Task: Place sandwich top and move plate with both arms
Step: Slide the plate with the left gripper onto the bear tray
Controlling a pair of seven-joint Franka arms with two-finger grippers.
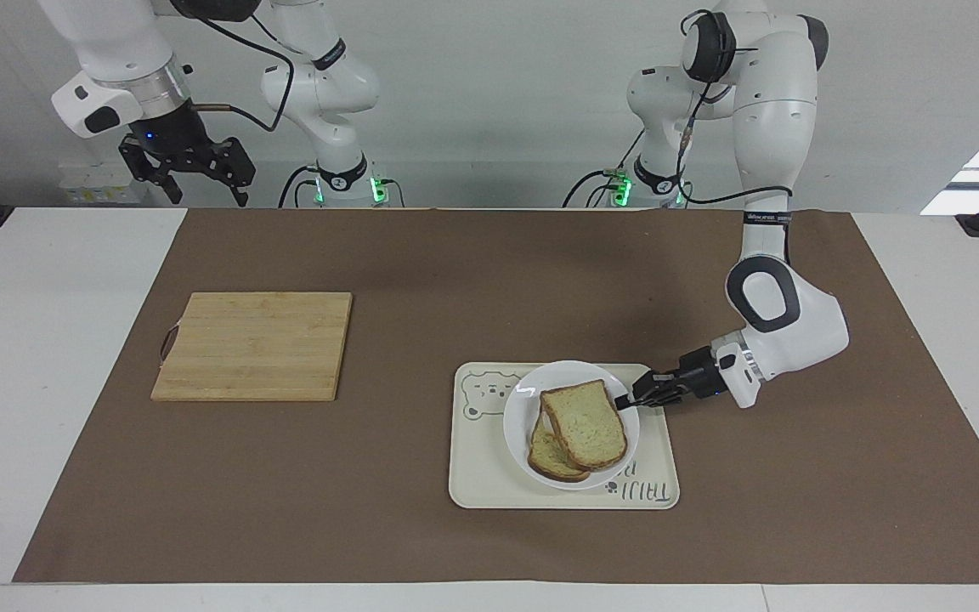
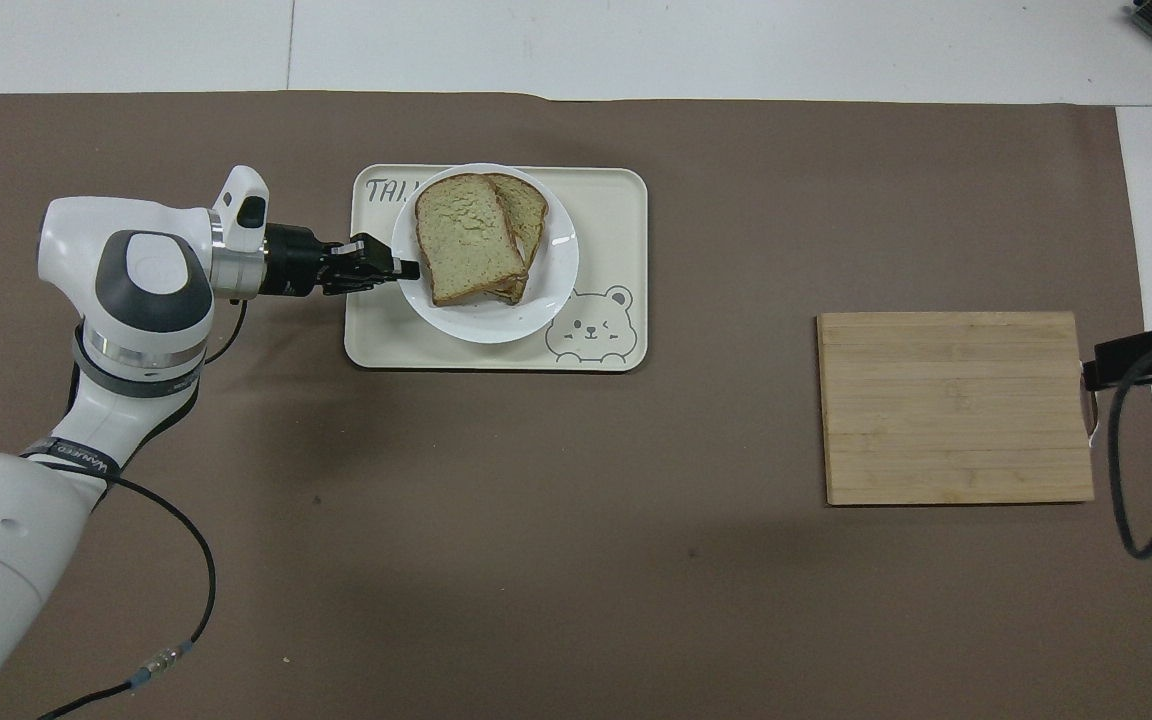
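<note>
The white plate [image 1: 524,399] [image 2: 496,326] lies over the cream bear tray [image 1: 489,489] [image 2: 436,352]; I cannot tell whether it rests on the tray. On the plate, the sandwich top [image 1: 587,423] [image 2: 466,238] lies skewed across a lower bread slice [image 1: 549,460] [image 2: 532,208]. My left gripper [image 1: 623,401] [image 2: 406,268] reaches in low from the left arm's end and is shut on the plate's rim. High over the table, at the right arm's end, my right gripper [image 1: 188,174] waits open with nothing in it.
A wooden cutting board [image 1: 253,345] [image 2: 956,408] with nothing on it lies on the brown mat toward the right arm's end. The tray sits on the same mat, farther from the robots than the board.
</note>
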